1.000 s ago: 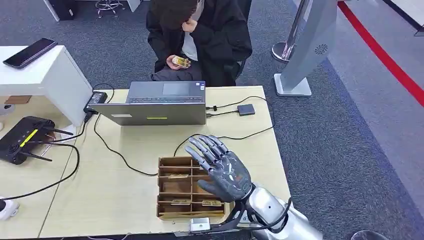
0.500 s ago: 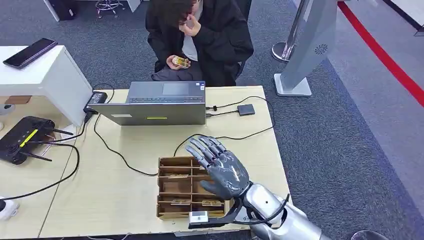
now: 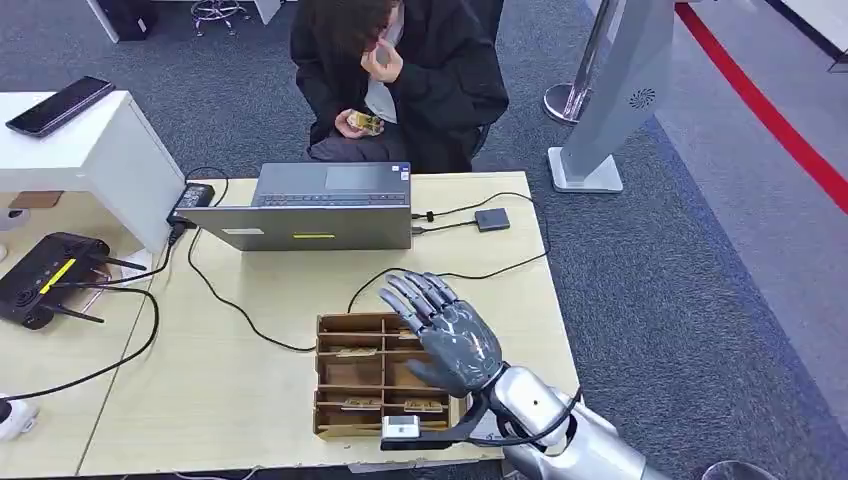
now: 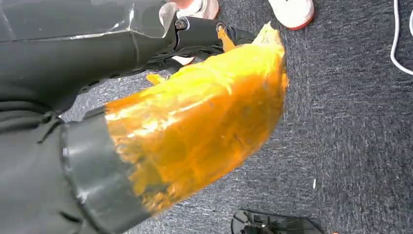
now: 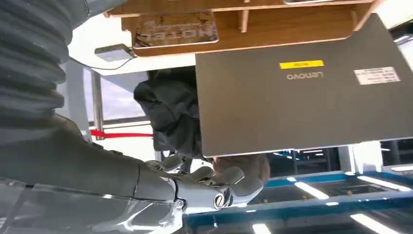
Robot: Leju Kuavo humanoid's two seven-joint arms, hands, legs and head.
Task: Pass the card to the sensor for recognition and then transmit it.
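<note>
A brown wooden card box (image 3: 334, 380) with several compartments stands near the table's front edge. Cards lie in it, one (image 3: 349, 352) in the middle row and two (image 3: 424, 405) in the front row. My right hand (image 3: 445, 335) hovers over the box's right side, fingers spread, holding nothing. In the right wrist view a card printed HOTEL (image 5: 175, 29) lies in the box (image 5: 292, 24), and the hand (image 5: 204, 187) is apart from it. A small black square sensor (image 3: 492, 219) lies on the table to the laptop's right. In the left wrist view my left hand's fingers (image 4: 195, 34) are partly seen over the floor.
A grey laptop (image 3: 315, 225) stands behind the box, its cables running across the table (image 3: 230, 400). A person in black (image 3: 420, 70) sits behind the laptop holding a small object. A black router (image 3: 45, 275) and a white shelf with a phone (image 3: 60, 105) are at the left.
My right hand has drifted slightly to the right over the box, still with its fingers spread. The person has shifted a hand at the face.
</note>
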